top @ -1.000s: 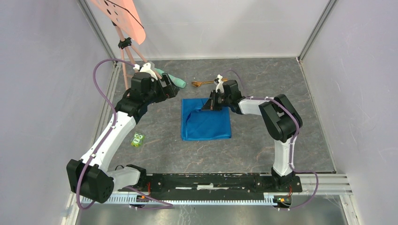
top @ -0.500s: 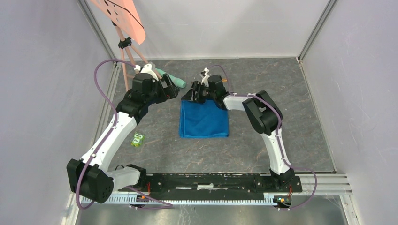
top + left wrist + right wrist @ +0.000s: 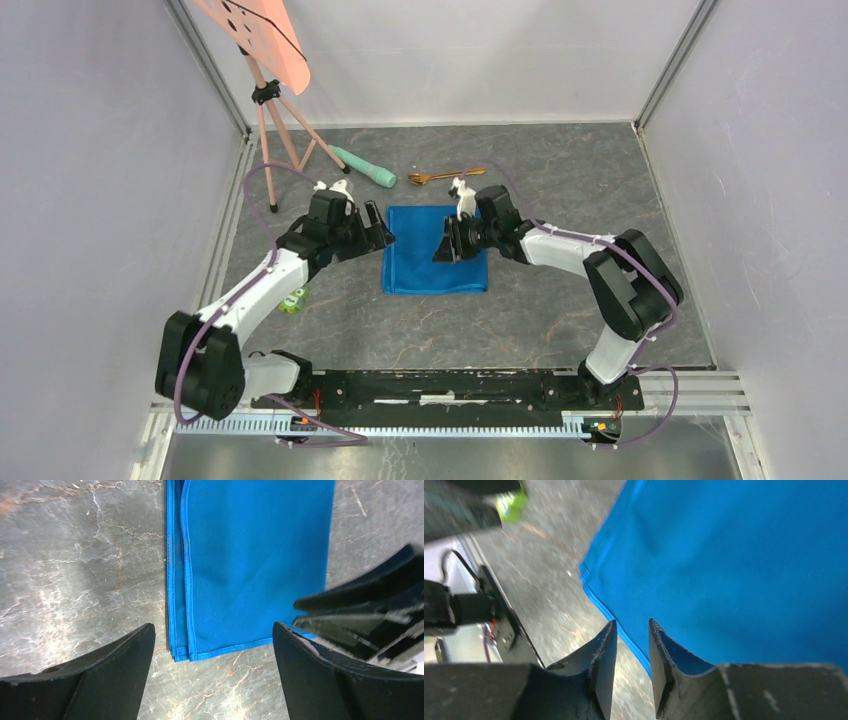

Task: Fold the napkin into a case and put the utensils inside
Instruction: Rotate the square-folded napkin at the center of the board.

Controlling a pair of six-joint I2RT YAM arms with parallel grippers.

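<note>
The left arm has closed in on the napkin (image 3: pixel 435 268) since a moment ago.
Left gripper (image 3: pixel 380 232) hangs by the middle of its left edge, jaws wide apart and empty. Right gripper (image 3: pixel 445 250) is over its middle, jaws nearly together with a thin gap, gripping nothing. Napkin lies folded flat mid-table, with the utensils (image 3: pixel 445 176) on the table beyond its far edge.

White-and-black arms (image 3: pixel 255 295), purple cables (image 3: pixel 248 183), black fingers (image 3: pixel 320 680).

Left end effector (image 3: pixel 214 630) gapes wide; right end effector (image 3: pixel 632 625) barely parted, both angled down.
</note>
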